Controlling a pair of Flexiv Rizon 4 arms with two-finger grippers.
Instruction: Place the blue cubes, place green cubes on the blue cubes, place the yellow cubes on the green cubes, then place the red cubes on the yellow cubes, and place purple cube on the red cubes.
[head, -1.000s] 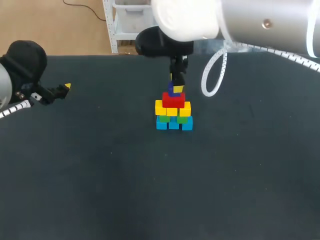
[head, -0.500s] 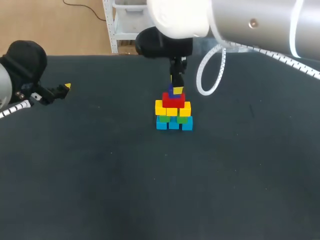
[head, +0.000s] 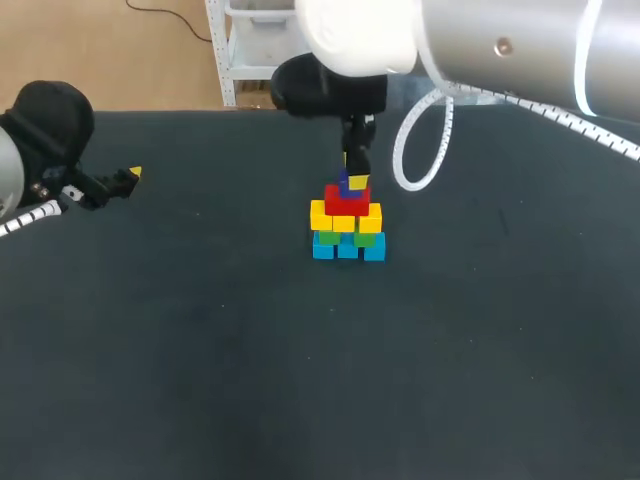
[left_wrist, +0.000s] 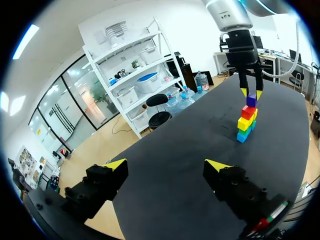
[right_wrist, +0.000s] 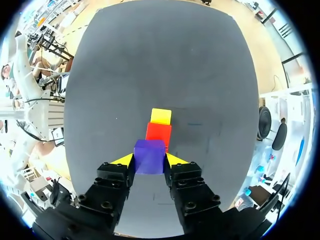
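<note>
Tabletop (head: 200, 380): stretching from the near edge up to the stack, which is standing about mid-tabletop, well apart from every edge.
Blue cubes (head: 347, 250): sitting in a row at the bottom, running side to side.
Green cubes (head: 328, 238): resting on the blue ones, mostly hidden.
Yellow cubes (head: 345, 218): lying across the green ones, same side-to-side axis.
Red cubes (head: 347, 200): sitting on the yellow, narrower than the rows below.
Purple cube (right_wrist: 149, 156): being held between the yellow tips, right at the top of the red; not possible to tell whether touching it yet.
Right gripper (left_wrist: 251, 93): clamping narrow on the purple cube from two sides, pointing straight down over the stack.
Key relation: red top lying directly under the held cube, so probably needing only a small drop and release, then a straight lift.
Risk: likely nudging the narrow top tier sideways.
Left gripper (left_wrist: 165, 165): standing wide, holding nothing, parked by the left edge, far from the stack.
</note>
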